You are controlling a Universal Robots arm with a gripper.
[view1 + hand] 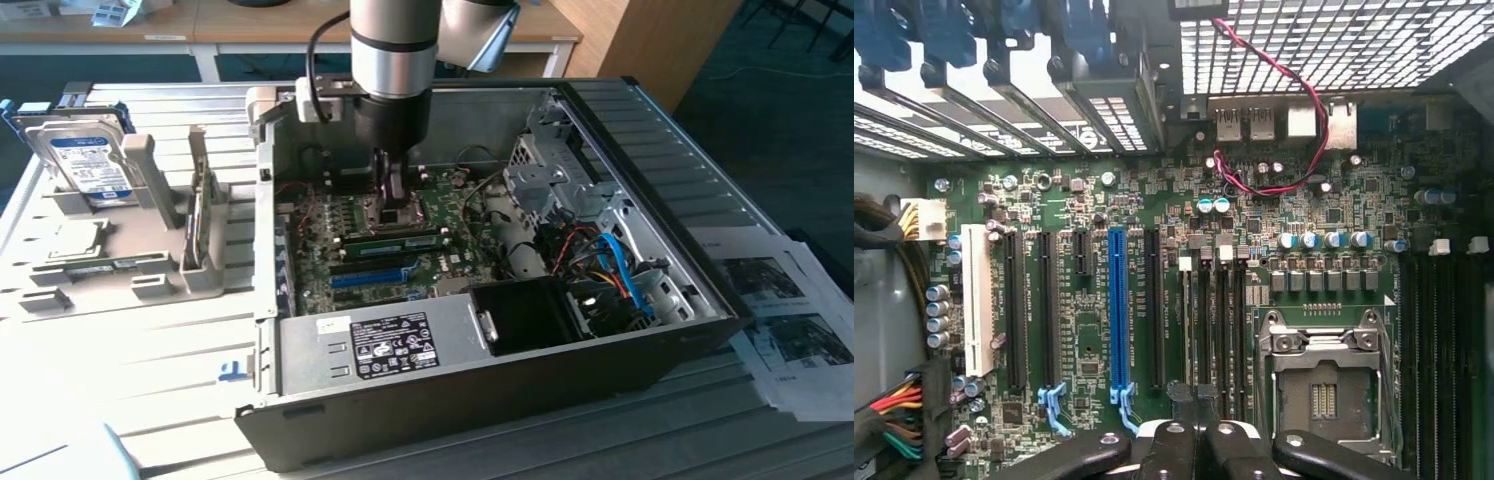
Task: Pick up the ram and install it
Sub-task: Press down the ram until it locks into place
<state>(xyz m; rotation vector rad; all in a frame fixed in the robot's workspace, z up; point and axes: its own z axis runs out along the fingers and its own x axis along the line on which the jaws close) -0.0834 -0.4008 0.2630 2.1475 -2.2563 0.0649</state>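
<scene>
Hanging straight down from the arm into the open computer case, the gripper has its fingers pressed together, and nothing shows between them. Its tips sit low over the motherboard, just above the ram, which lies as a green stick with dark chips along the board, close under the fingertips; whether they touch it cannot be told.

The wrist view looks along the board from the gripper itself: the dark finger bases meet side by side, and beyond them run the memory slots (black, narrow, close-set), the long blue slot, a white slot and the empty processor socket. A red-and-black wire loops near the rear ports.

The exterior view gives the surroundings: the case's walls stand on every side of the board, with the drive cage and a tangle of cables toward the exterior view's right and the power supply along the near edge. Outside the case, to the exterior view's left, a grey tray holds an upright hard drive. Printed sheets lie on the table at the exterior view's right.
</scene>
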